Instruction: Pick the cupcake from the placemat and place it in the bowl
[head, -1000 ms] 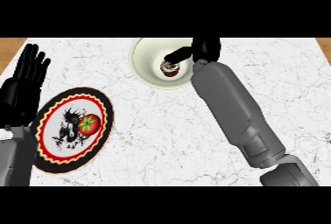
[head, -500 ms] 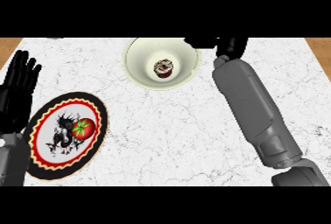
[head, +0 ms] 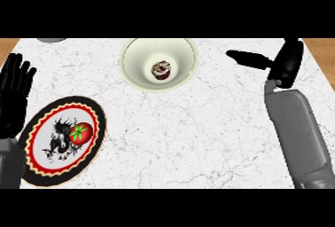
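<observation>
Little is left to go wrong; a sweep of the right hand leftward could clip the bowl and tip the cupcake, which sits upright, it seems, in the bowl's middle, well apart to the left of that hand, whose fingers are straight and empty

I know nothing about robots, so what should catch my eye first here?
Probably the cupcake sitting inside the cream bowl at the top of the marble counter. Next, the round placemat with a red tomato at lower left, and the black hands: left hand resting open, right hand beside the bowl.
</observation>
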Robot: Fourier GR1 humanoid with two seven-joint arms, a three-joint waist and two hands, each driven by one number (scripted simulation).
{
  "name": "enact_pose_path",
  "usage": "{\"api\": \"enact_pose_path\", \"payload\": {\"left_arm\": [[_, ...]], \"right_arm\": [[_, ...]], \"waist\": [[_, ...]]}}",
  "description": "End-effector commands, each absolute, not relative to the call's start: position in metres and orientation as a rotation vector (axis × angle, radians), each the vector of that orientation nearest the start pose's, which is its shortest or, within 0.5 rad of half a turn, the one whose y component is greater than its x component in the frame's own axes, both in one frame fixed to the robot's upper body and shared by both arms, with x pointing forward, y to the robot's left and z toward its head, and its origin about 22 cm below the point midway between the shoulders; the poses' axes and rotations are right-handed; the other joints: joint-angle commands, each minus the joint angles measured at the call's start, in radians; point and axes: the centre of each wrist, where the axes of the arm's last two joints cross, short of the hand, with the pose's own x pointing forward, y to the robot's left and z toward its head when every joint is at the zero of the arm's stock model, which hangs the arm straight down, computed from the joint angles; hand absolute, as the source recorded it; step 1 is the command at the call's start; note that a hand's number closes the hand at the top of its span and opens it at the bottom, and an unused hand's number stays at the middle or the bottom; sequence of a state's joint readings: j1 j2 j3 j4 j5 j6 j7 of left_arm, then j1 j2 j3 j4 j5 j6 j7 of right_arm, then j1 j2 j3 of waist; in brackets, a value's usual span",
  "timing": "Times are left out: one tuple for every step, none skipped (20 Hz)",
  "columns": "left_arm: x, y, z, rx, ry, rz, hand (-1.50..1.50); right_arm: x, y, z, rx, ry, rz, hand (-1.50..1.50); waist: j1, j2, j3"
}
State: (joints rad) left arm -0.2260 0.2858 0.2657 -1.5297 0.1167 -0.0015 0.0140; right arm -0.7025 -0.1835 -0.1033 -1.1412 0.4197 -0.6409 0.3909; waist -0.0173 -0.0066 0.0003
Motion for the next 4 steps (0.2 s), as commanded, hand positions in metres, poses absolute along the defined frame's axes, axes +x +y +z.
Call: {"api": "enact_pose_path", "payload": {"left_arm": [[0.298,0.347,0.101,0.275,-1.783,0.034,0.00],[0.289,0.346,0.093,0.273,-1.759,0.051,0.00],[0.298,0.339,0.090,0.264,-1.782,0.032,0.00],[0.288,0.322,0.076,0.254,-1.776,0.055,0.00]], "right_arm": [[0.355,-0.269,0.111,-0.763,-1.584,-0.226,-1.50],[0.339,-0.288,0.105,-0.783,-1.596,-0.206,-1.50],[0.335,-0.288,0.104,-0.743,-1.597,-0.242,-1.50],[0.327,-0.300,0.119,-0.766,-1.594,-0.218,-1.50]], "waist": [[-0.009,0.002,0.000],[-0.012,-0.001,0.000],[-0.002,0.003,0.000],[0.000,0.002,0.000]]}}
